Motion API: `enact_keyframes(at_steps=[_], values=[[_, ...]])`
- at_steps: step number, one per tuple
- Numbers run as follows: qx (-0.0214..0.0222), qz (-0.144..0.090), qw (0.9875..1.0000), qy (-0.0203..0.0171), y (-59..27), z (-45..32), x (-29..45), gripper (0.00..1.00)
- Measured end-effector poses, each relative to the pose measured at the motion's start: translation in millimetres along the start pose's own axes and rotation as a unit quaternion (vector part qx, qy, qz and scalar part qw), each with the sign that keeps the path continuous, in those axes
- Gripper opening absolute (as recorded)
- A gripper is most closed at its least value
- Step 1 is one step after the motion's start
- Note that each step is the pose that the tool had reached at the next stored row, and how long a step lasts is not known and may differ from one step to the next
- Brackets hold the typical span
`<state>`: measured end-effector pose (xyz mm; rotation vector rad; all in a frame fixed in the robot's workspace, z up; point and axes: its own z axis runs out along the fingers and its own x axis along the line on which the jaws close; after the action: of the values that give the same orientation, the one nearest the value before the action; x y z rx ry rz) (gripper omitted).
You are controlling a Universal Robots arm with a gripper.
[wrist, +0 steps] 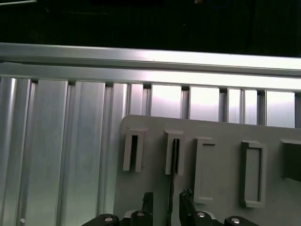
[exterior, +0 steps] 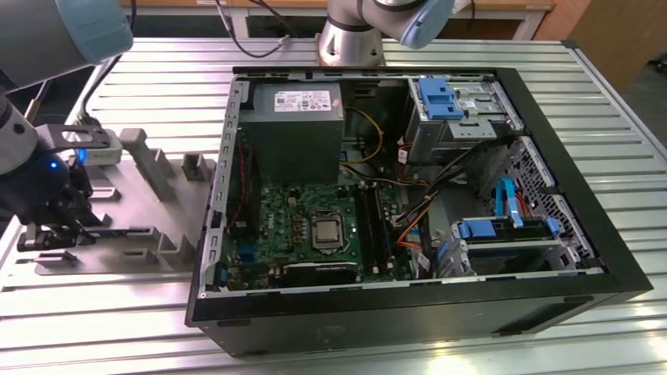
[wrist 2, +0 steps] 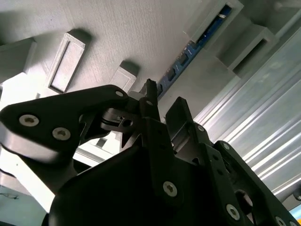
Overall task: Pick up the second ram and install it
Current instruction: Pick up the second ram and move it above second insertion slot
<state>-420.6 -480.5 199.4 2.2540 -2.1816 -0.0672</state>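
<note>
- The second ram (wrist: pixel 172 179) stands on edge in a slot of the grey holder (wrist: pixel 221 132), well apart from the open computer case (exterior: pixel 438 308).
- The gripper (wrist: pixel 167 195) straddles it, fingers spread, pinching nothing.
- The pick-up looks to be in hand; a grasp calls for closing squarely on the flat faces.
- Neighbouring slot blocks (wrist: pixel 205 169) crowd the sides; the way upward looks free.

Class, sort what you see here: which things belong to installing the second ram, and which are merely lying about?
Job: second ram, standing in its grey holder; gripper, open around it; motherboard slots.
Lying about: power supply; blue drive bracket; cables.
</note>
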Motion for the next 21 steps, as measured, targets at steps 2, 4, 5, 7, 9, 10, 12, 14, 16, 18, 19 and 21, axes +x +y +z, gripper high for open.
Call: enact_keyframes(at_steps=[2,4,5,7,9,10,12,14,16,18,19,21], values=[[0.0000,0.000,1.0000,0.0000,0.0,1.4,-1.4,0.36],[-0.0001,0.000,1.0000,0.0000,-0.1,1.5,-1.4,0.36],[-0.0001,0.000,1.0000,0.0001,0.0,1.5,-1.4,0.36],[0.0000,0.000,1.0000,0.0000,0.0,1.6,-1.5,0.36],[0.0000,0.000,1.0000,0.0000,0.0,1.6,-1.5,0.36],[0.0000,0.000,1.0000,0.0000,0.0,1.6,-1.5,0.36],[0.0000,0.000,1.0000,0.0000,0.0,1.7,-1.6,0.34],[0.0000,0.000,1.0000,0.0000,0.0,1.7,-1.6,0.27],[0.0000,0.000,1.0000,0.0000,0.0,1.7,-1.6,0.27],[0.0000,0.000,1.0000,0.0000,0.0,-0.2,-1.7,0.27],[0.0001,0.000,1.0000,0.0000,0.0,-0.4,-1.7,0.27],[0.0001,0.000,1.0000,-0.0001,-0.3,-0.4,-1.8,0.27]])
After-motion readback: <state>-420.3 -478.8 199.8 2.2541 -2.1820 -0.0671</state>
